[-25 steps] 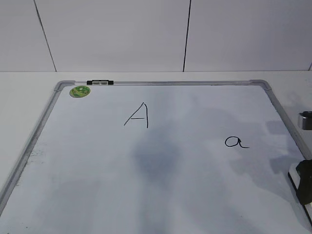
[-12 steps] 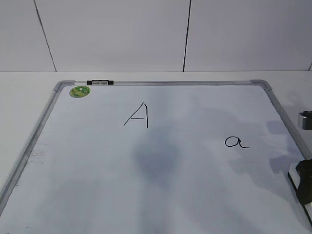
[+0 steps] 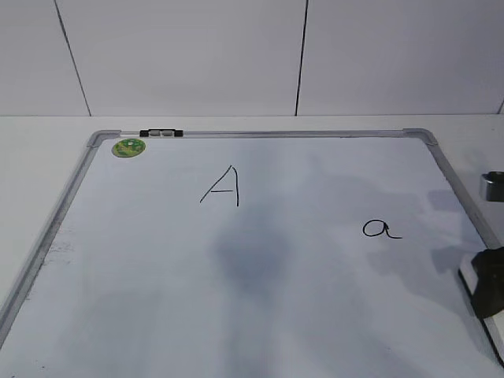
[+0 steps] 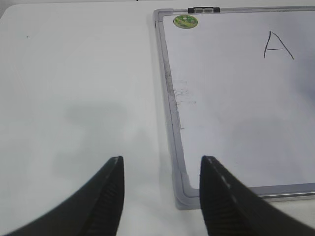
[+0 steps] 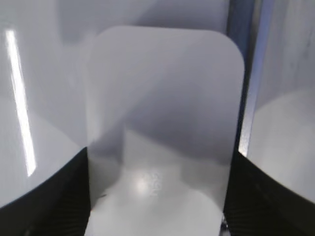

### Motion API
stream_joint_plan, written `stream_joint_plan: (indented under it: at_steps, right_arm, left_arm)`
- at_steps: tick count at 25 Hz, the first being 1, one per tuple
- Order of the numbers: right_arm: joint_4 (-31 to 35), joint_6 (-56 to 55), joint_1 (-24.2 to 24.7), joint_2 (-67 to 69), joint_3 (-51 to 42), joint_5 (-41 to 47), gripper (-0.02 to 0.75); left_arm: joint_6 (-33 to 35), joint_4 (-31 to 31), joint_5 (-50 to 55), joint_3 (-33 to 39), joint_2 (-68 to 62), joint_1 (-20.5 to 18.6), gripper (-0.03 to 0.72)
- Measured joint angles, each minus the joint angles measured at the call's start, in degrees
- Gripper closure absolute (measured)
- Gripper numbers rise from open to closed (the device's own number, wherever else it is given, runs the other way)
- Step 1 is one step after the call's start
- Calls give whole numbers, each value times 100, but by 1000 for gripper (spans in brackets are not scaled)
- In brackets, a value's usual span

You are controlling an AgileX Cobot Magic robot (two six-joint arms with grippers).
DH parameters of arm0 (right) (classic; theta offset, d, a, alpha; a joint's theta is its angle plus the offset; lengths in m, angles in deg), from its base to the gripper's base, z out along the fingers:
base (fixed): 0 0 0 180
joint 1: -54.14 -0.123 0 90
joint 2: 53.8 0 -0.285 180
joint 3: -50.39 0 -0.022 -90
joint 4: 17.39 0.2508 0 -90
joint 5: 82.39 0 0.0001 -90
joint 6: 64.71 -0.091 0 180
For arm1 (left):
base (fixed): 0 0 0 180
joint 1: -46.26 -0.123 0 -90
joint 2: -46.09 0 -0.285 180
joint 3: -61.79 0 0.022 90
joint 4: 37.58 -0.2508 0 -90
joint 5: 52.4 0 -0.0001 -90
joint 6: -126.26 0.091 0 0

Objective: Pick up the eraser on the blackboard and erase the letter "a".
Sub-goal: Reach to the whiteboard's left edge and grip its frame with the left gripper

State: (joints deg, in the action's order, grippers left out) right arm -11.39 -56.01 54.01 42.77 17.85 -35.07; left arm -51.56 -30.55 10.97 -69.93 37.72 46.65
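The eraser (image 5: 162,108), a white rounded block, fills the right wrist view. My right gripper (image 5: 158,164) is shut on its two long sides. In the exterior view the eraser (image 3: 468,277) and right gripper (image 3: 490,290) are at the right edge of the blackboard (image 3: 157,299), below and right of the small letter "a" (image 3: 380,229), and apart from it. I cannot tell whether the eraser touches the board. My left gripper (image 4: 161,169) is open and empty over the table, by the blackboard's (image 4: 226,113) near left corner.
A capital "A" (image 3: 223,187) is written on the board's upper middle and also shows in the left wrist view (image 4: 278,45). A round green magnet (image 3: 128,147) and a black clip (image 3: 161,133) are at the far left corner. A grey cylindrical part (image 3: 494,187) shows at the right edge.
My right gripper with the eraser has shifted a little to the left and farther onto the board. The letters and the magnet have not moved.
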Motion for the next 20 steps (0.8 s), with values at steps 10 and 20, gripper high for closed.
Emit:
stream_joint_plan:
  at_steps: [10,20]
  right_arm:
    - [141,0,0,-410,0,-168,176]
    - [364,0,0,-1450,0,879,176]
  left_arm:
    - [0,9,0,0,0,0,317]
    - [0,9,0,0,0,0,317]
